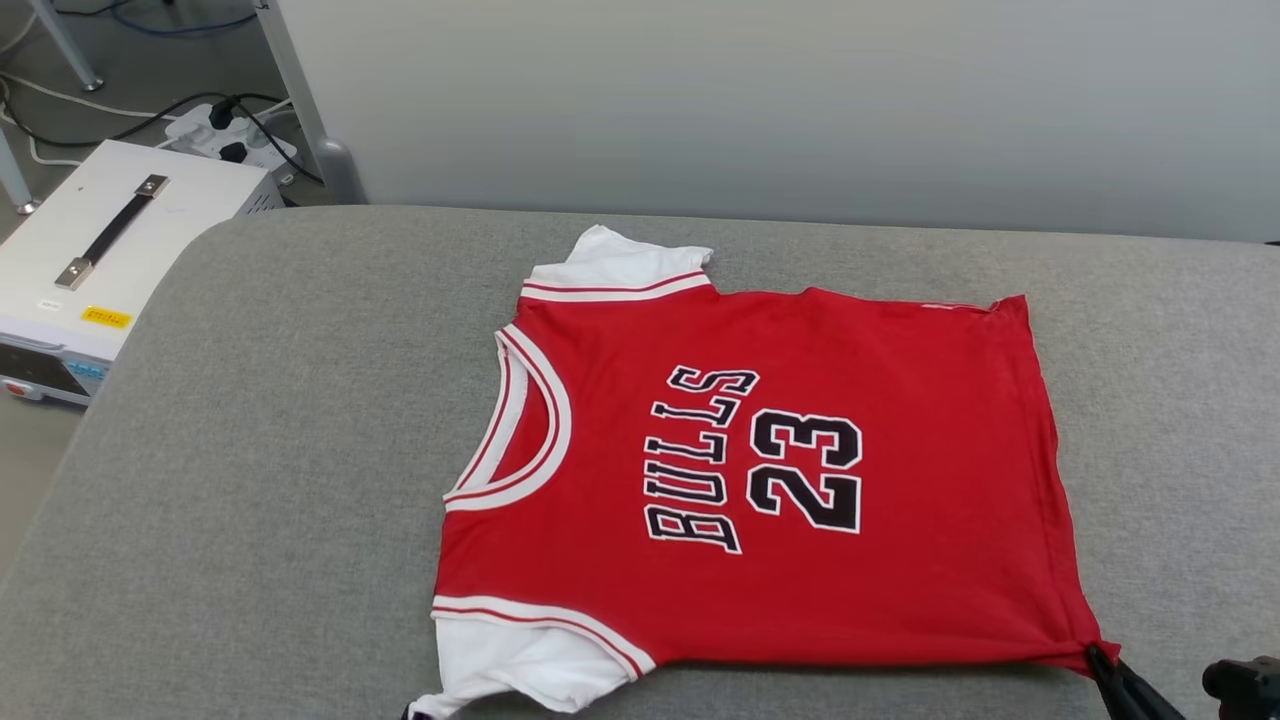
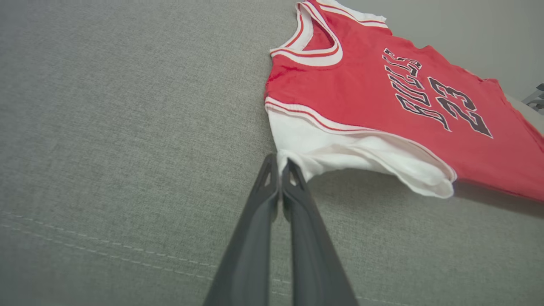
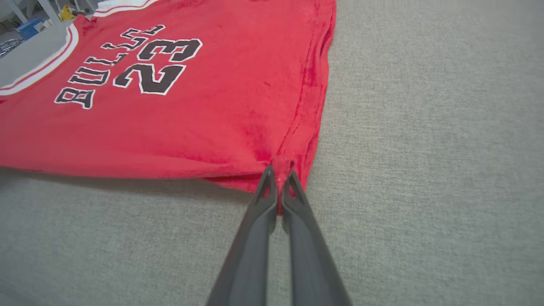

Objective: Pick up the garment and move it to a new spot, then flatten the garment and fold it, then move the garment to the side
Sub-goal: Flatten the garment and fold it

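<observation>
right gripper (image 3: 279, 178) pinching hem corner | garment (image 3: 170, 114) on grey cushion (image 3: 425, 170)

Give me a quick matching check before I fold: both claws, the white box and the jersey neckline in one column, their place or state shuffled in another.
1. left claw
2. right claw
3. white box
4. neckline

A. off the left edge of the gray surface
B. shut on the red hem corner of the garment
C. points toward the robot's left
D. shut on the tip of the white sleeve

Pairs: 1-D, 2-B, 3-A, 4-C.
</observation>
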